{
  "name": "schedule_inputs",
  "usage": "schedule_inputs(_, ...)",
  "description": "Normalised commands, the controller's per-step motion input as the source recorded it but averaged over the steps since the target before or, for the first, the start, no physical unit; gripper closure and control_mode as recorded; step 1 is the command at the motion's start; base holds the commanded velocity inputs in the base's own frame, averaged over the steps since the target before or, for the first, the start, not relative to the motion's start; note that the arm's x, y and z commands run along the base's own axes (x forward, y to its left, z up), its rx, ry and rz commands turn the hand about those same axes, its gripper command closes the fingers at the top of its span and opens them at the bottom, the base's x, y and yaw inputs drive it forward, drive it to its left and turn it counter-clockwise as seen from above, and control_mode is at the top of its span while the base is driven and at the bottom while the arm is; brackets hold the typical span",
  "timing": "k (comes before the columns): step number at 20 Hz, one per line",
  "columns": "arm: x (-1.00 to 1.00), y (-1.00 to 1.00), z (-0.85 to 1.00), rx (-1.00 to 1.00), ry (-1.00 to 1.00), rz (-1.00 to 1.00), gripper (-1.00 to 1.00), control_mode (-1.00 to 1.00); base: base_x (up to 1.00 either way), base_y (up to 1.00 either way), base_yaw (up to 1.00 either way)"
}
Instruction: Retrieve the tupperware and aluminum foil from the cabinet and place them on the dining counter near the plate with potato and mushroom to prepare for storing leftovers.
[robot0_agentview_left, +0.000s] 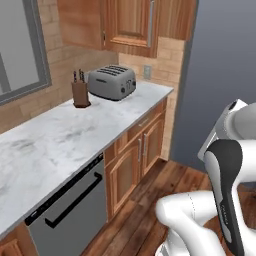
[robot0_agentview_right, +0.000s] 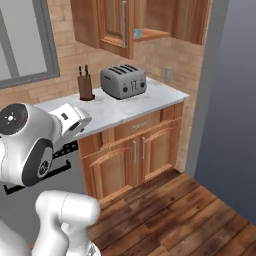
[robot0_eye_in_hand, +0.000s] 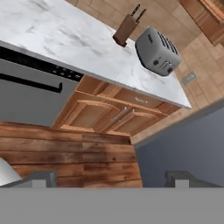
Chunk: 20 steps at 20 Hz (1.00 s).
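Note:
The cabinet (robot0_agentview_right: 165, 17) hangs on the brick wall above the toaster, its door (robot0_agentview_right: 114, 21) swung open, and the cabinet (robot0_agentview_left: 131, 24) also shows at the top of the left base view. On its plank shelf (robot0_agentview_right: 154, 34) a small pale blue edge, likely the tupperware (robot0_agentview_right: 137, 33), peeks past the door. The aluminum foil is hidden. My gripper (robot0_eye_in_hand: 111, 179) is open with nothing between its fingertips (robot0_eye_in_hand: 41, 178); it hangs low over the wooden floor, well below and away from the cabinet. The dining counter, the plate and the potato and mushroom are out of view.
A marble worktop (robot0_agentview_left: 75, 135) carries a silver toaster (robot0_agentview_left: 112, 81) and a knife block (robot0_agentview_left: 80, 92). Below it are a dishwasher (robot0_agentview_left: 70, 210) and wooden base cabinets (robot0_agentview_right: 135, 160). A grey wall (robot0_agentview_right: 230, 100) stands to the right, past the wooden floor (robot0_agentview_right: 165, 215).

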Motion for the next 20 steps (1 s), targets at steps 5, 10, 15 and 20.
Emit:
schedule_inputs(5, 0.0, 0.0, 0.0, 0.0, 0.0, 0.0, -1.0, 1.0, 1.0, -0.84, 0.28)
schedule_inputs(10, 0.0, 0.0, 0.0, 0.0, 0.0, 0.0, -1.0, 1.0, 1.0, -0.95, 0.26)
schedule_inputs(15, 0.0, 0.0, 0.0, 0.0, 0.0, 0.0, -1.0, 1.0, 1.0, -0.79, 0.32)
schedule_inputs(20, 0.0, 0.0, 0.0, 0.0, 0.0, 0.0, -1.0, 1.0, 1.0, -0.57, 0.39)
